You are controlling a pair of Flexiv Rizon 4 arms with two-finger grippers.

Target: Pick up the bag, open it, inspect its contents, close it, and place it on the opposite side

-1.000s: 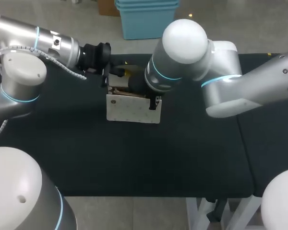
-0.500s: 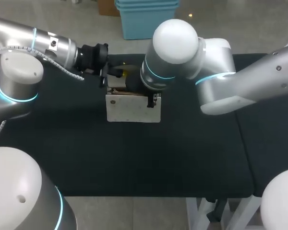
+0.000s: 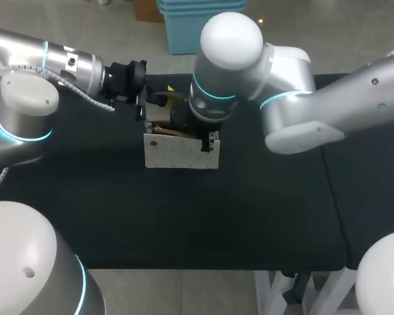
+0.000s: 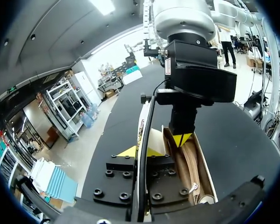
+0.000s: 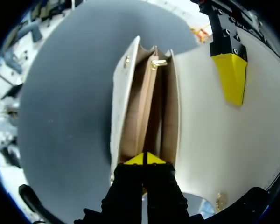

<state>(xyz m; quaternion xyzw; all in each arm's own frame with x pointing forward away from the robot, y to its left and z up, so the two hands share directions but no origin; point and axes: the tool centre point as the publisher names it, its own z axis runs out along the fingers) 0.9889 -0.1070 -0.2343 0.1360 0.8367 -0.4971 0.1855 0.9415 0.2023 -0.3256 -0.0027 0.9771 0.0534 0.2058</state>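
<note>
A white bag point(image 3: 180, 152) stands on the black table point(image 3: 184, 216), its mouth open upward. My left gripper point(image 4: 142, 152) is shut on the raised flap point(image 5: 200, 121), whose thin edge runs between its yellow tips. One left fingertip point(image 5: 229, 77) lies on the flap's inner face. My right gripper point(image 5: 144, 159) is shut, and its joined tips point(image 4: 182, 139) point down at one end of the bag's mouth. Tan inner compartments point(image 5: 140, 112) show ahead of it. I cannot tell whether it pinches a wall. In the head view the right wrist point(image 3: 210, 105) hides the bag's top.
The table's front edge point(image 3: 184, 268) runs below the bag. A seam between table sections point(image 3: 329, 177) lies to the right. A metal snap point(image 5: 219, 200) sits on the flap near my right gripper.
My right arm's wrist has swung left and farther over the bag. The bag and my left gripper have hardly moved.
</note>
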